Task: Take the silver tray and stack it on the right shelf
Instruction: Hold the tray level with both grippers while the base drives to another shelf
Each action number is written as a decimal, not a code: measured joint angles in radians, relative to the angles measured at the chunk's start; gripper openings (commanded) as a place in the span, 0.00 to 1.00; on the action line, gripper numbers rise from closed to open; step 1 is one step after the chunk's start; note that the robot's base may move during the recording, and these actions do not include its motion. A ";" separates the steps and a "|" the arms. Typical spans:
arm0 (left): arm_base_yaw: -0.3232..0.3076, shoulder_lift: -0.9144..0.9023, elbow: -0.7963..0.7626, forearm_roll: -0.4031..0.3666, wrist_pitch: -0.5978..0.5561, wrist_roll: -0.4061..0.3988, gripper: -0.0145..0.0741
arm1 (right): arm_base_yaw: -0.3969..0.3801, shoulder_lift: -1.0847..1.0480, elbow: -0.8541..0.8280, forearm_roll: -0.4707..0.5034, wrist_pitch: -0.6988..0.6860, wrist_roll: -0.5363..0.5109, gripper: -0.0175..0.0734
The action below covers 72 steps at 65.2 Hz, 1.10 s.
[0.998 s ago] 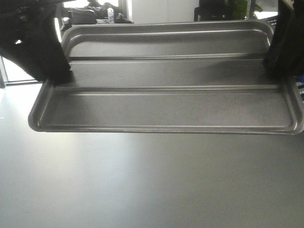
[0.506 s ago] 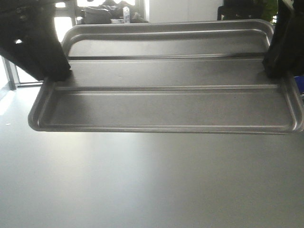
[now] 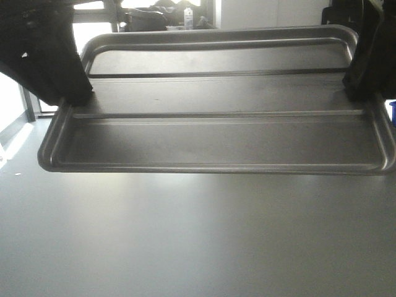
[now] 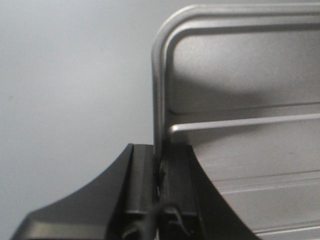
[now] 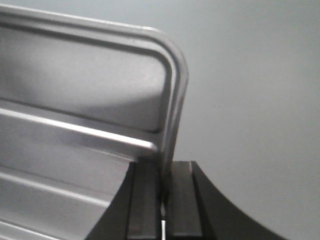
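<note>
while silver tray (image 3: 216, 133) hangs between them, left gripper (image 4: 159, 167) and right gripper (image 5: 164, 182) pinch opposite end rims.

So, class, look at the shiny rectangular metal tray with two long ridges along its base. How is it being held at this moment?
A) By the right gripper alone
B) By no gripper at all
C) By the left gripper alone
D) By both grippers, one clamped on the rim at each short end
D: the left gripper pinches the rim of the shiny rectangular metal tray at one short end, and the right gripper pinches the rim at the opposite end.
</note>
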<state>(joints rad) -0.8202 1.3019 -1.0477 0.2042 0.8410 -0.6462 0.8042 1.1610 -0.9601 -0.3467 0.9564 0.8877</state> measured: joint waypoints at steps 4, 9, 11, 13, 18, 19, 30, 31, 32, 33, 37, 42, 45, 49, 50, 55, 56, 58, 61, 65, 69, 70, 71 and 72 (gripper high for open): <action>0.000 0.000 0.000 0.000 0.000 0.000 0.06 | 0.000 0.000 0.000 0.000 0.000 0.000 0.26; 0.000 0.000 0.000 0.000 -0.002 0.000 0.06 | 0.000 0.000 0.000 0.000 0.000 0.000 0.26; 0.000 0.000 0.000 0.000 -0.002 0.000 0.06 | 0.000 0.000 0.000 0.000 0.000 0.000 0.26; 0.000 0.000 0.000 0.000 -0.002 0.000 0.06 | 0.000 0.000 0.000 0.000 0.000 0.000 0.26; 0.000 0.000 0.000 0.000 -0.002 0.000 0.06 | 0.000 0.000 0.000 0.000 0.000 0.000 0.26; 0.000 0.000 0.000 0.000 -0.002 0.000 0.06 | 0.000 0.000 0.000 0.000 0.000 0.000 0.26; 0.000 0.000 0.000 0.000 -0.002 0.000 0.06 | 0.000 0.000 0.000 0.000 0.002 0.000 0.26; 0.000 0.000 0.000 0.000 -0.002 0.000 0.06 | 0.000 -0.001 0.000 0.000 0.002 0.000 0.26; 0.000 0.000 0.000 0.000 -0.002 0.000 0.06 | 0.000 -0.001 0.000 0.000 0.002 0.000 0.26; 0.000 0.000 0.000 0.000 -0.002 0.000 0.06 | 0.000 -0.001 0.000 0.000 0.002 0.000 0.26; 0.000 0.000 0.000 0.000 -0.002 0.000 0.06 | 0.000 -0.001 0.000 0.000 0.002 0.000 0.26; 0.000 0.000 0.000 0.000 -0.002 0.000 0.06 | 0.000 -0.001 0.000 0.000 0.002 0.000 0.26; 0.000 0.000 0.000 0.000 -0.002 0.000 0.06 | 0.000 -0.001 0.000 0.000 0.002 0.000 0.26; 0.000 0.000 0.000 0.000 -0.002 0.000 0.06 | 0.000 -0.001 0.000 0.000 0.002 0.000 0.26; 0.000 0.000 0.000 0.000 -0.002 0.000 0.06 | 0.000 -0.001 0.000 0.000 0.002 0.000 0.26; 0.000 0.000 0.000 0.000 -0.002 0.000 0.06 | 0.000 -0.001 0.000 0.000 0.002 0.000 0.26; 0.000 0.000 0.000 0.000 -0.002 0.000 0.06 | 0.000 -0.001 0.000 0.000 0.002 0.000 0.26; 0.000 0.000 0.000 0.000 -0.002 0.000 0.06 | 0.000 -0.001 0.000 0.000 0.002 0.000 0.26; 0.000 0.000 0.000 0.000 -0.002 0.000 0.06 | 0.000 -0.001 0.000 0.000 0.002 0.000 0.26; 0.000 0.000 0.000 0.000 -0.002 0.000 0.06 | 0.000 -0.001 0.000 0.000 0.002 0.000 0.26; 0.000 0.000 0.000 0.000 -0.002 0.000 0.06 | 0.000 -0.001 0.000 0.000 0.002 0.000 0.26; 0.000 0.000 0.000 0.000 -0.002 0.000 0.06 | 0.000 -0.001 0.000 0.000 0.002 0.000 0.26; 0.000 0.000 0.000 0.000 -0.002 0.000 0.06 | 0.000 -0.001 0.000 0.000 0.002 0.000 0.26; 0.000 0.000 0.000 0.000 -0.002 0.000 0.06 | 0.000 -0.001 0.000 0.000 0.002 0.000 0.26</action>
<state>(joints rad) -0.8202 1.3019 -1.0477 0.2042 0.8394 -0.6462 0.8042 1.1601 -0.9601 -0.3467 0.9583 0.8877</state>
